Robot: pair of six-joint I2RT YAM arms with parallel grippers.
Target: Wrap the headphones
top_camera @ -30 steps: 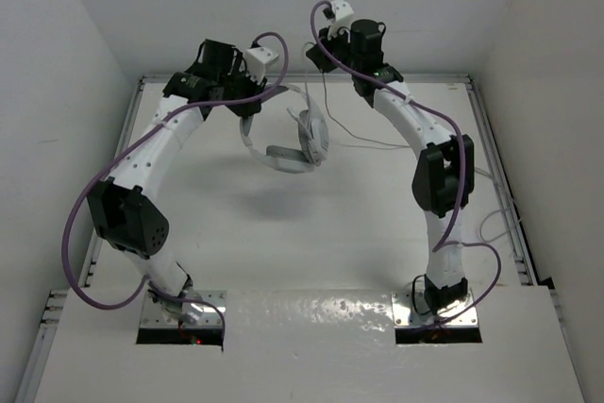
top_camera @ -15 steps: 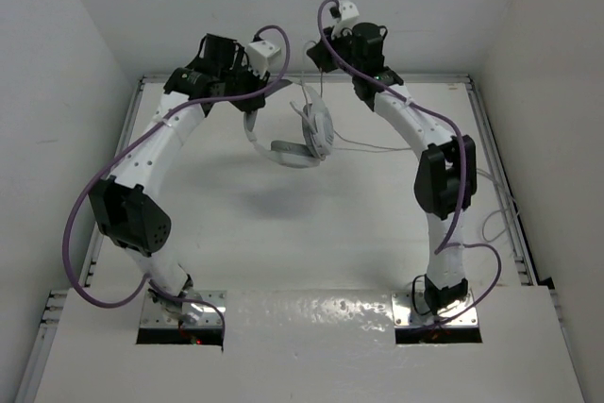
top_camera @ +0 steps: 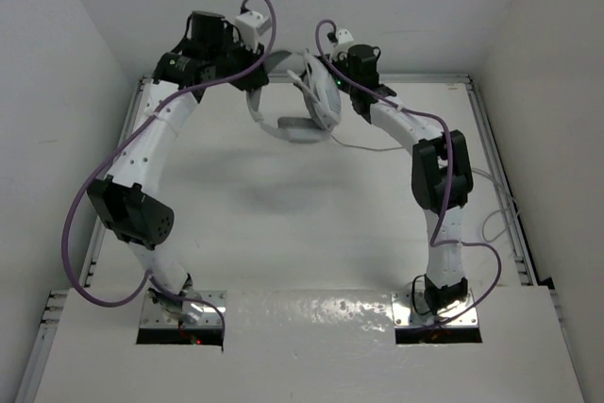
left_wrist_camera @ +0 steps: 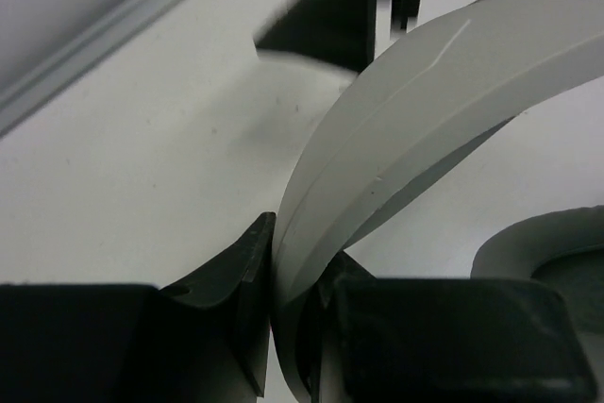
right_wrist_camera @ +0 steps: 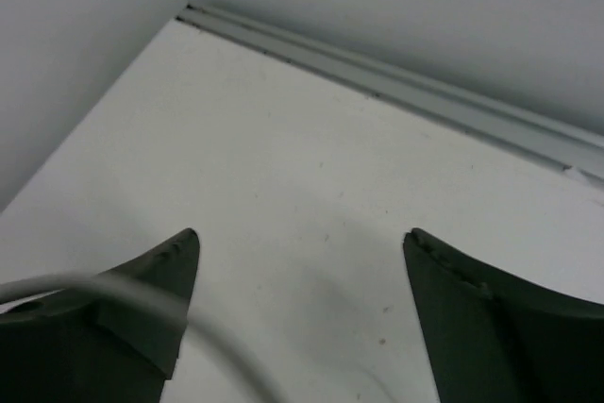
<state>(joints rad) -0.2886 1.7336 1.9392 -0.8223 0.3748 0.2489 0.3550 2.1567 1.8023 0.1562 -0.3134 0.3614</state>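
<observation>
**White headband pinched in the left gripper, right gripper spread empty**

White plastic fills the left wrist view: the left gripper [left_wrist_camera: 288,276] is closed tight on the headband [left_wrist_camera: 425,110] of the headphones [top_camera: 304,125], its 2 black fingers pressed against either face of the band near its middle. From that grip the band arcs up and away to the right of the gripper. 1 grey padded ear cup [left_wrist_camera: 547,252] sits just beside the gripper's right finger, low in the view.

From above, the headphones hang clear of the table [top_camera: 283,233], between the 2 grippers, with the left gripper on the band and the right gripper [right_wrist_camera: 302,235] close beside the upright ear cup.

The right gripper stands wide apart and grips nothing; only bare table shows between its 2 dark fingers, with a pale rail [right_wrist_camera: 425,106] along the far edge beyond them. The thin pale cable [right_wrist_camera: 104,288] drapes across the finger at the left of that wrist view, touching it but not clamped. Whether the cable is wound round the band anywhere cannot be told.
</observation>
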